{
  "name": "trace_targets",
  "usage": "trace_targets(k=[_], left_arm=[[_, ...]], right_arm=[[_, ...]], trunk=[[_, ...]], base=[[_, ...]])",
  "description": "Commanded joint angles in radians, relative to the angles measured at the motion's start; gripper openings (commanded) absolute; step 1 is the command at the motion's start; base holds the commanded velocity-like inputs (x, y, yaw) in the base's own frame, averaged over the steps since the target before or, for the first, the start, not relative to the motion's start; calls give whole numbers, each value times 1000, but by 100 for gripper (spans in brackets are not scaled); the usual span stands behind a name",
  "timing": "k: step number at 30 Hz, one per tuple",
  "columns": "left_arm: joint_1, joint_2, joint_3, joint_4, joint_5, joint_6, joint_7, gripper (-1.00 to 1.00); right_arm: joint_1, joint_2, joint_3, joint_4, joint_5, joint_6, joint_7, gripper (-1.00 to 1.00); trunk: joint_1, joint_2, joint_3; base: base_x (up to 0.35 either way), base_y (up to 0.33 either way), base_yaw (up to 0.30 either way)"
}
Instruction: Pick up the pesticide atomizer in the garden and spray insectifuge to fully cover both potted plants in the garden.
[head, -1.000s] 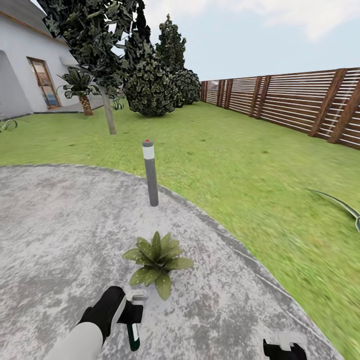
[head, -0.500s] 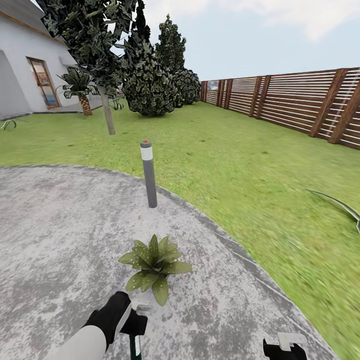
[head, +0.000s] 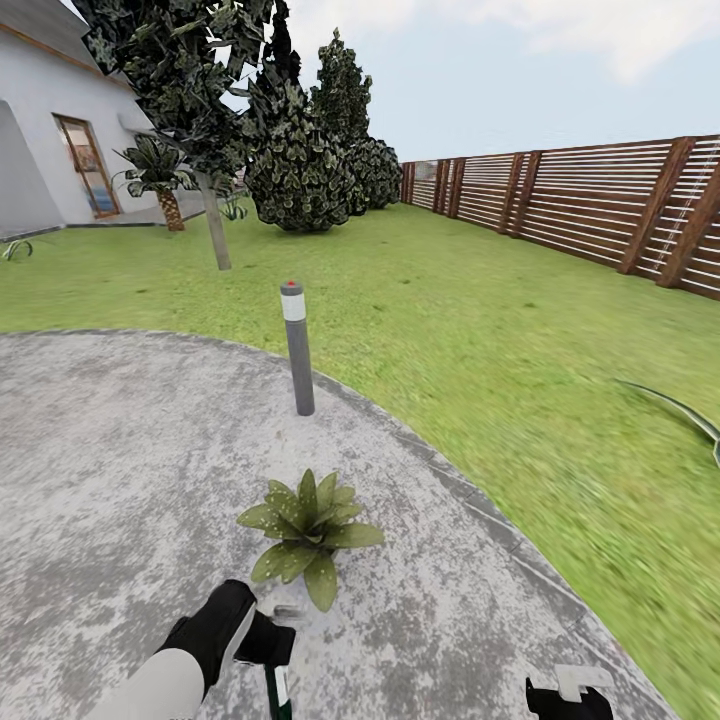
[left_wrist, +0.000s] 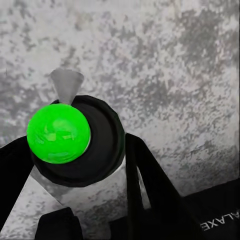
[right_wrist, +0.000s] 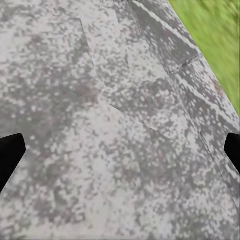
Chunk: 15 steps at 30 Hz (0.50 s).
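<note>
My left gripper (head: 264, 640) is shut on the pesticide atomizer (head: 277, 692), low over the round grey stone patio (head: 110, 470). In the left wrist view the left gripper (left_wrist: 75, 152) clamps the bottle's dark collar. The atomizer (left_wrist: 58, 132) shows a bright green round top there, and its pale nozzle (left_wrist: 66, 85) points away over the stone. One potted plant (head: 308, 528), a speckled green rosette, stands just beyond that gripper. The second potted plant is out of view. My right gripper (head: 570, 697) hangs open over the patio's edge, and in its wrist view the right gripper (right_wrist: 120, 150) holds nothing.
A grey bollard lamp (head: 298, 348) stands at the patio's rim behind the plant. The lawn (head: 500, 330) runs to a brown slat fence (head: 600, 200) on the right. Trees (head: 300, 160) and a white house (head: 50, 150) lie far left. A long striped leaf (head: 680, 408) reaches in at right.
My left gripper and the atomizer have sunk lower and come closer to me, away from the plant. The head view has shifted slightly. The right gripper has not moved.
</note>
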Motion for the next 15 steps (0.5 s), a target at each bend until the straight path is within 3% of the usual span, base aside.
trace_targets(k=[1, 4, 6, 13, 15], left_arm=[[-1, -14, 8, -17, -14, 1, -8, -100], [0, -44, 7, -34, -13, 0, -12, -100], [-1, -48, 6, -35, -13, 0, -12, -100], [1, 0, 4, -39, -15, 7, -13, -100], [2, -4, 0, -37, -16, 5, -13, -100]], right_arm=[[-1, 0, -7, 2, 10, -5, -3, 100], [-1, 0, -7, 2, 11, -5, -3, 100], [-1, 0, -7, 2, 10, -5, -3, 100], [-1, 0, -8, 2, 11, -5, -3, 100], [-1, 0, -7, 2, 11, -5, -3, 100]], trunk=[[0, 0, -1], [0, 0, -1], [0, 0, -1], [0, 0, -1], [0, 0, -1]], base=[[0, 0, 0], [0, 0, 0], [0, 0, 0], [0, 0, 0], [0, 0, 0]])
